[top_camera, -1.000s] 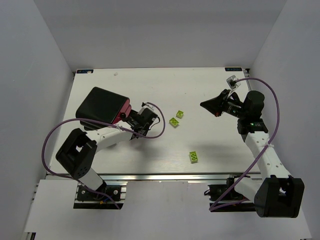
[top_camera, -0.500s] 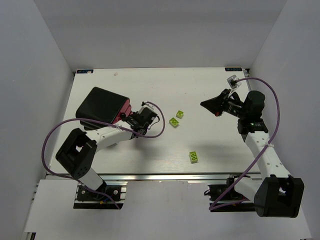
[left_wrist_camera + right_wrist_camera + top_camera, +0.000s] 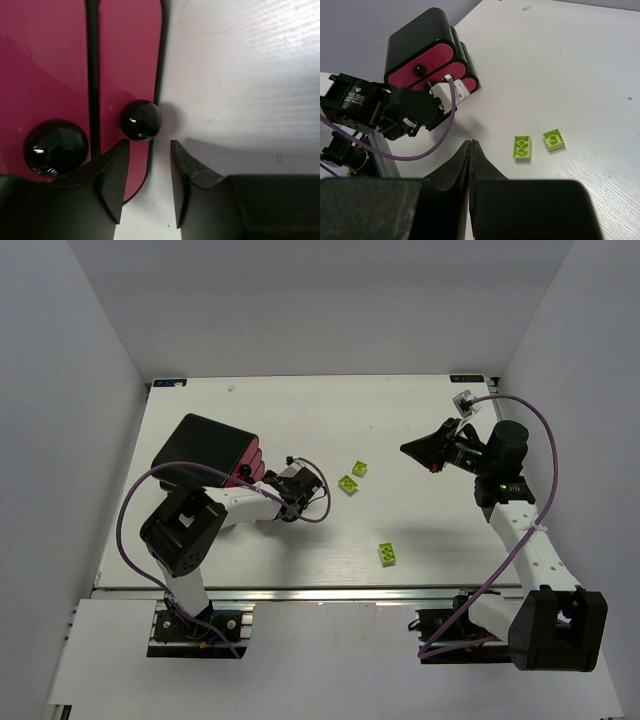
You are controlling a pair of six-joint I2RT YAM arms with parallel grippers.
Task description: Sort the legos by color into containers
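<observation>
On the right face of the black cabinet (image 3: 200, 445), the small knob (image 3: 141, 120) of a pink drawer (image 3: 127, 60) sits just ahead of the left tool (image 3: 148, 145), whose jaws are narrowly apart and empty. Right of the cabinet lie three lime legos (image 3: 348, 483); farther right, the right tool (image 3: 408, 449) hovers closed.

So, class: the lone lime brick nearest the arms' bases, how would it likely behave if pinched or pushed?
The lime brick looks like hard moulded plastic, so probably stiff. It is tiny beside the black cabinet, so likely very light. Lying flat on the smooth table, it should slide rather than roll.
</observation>
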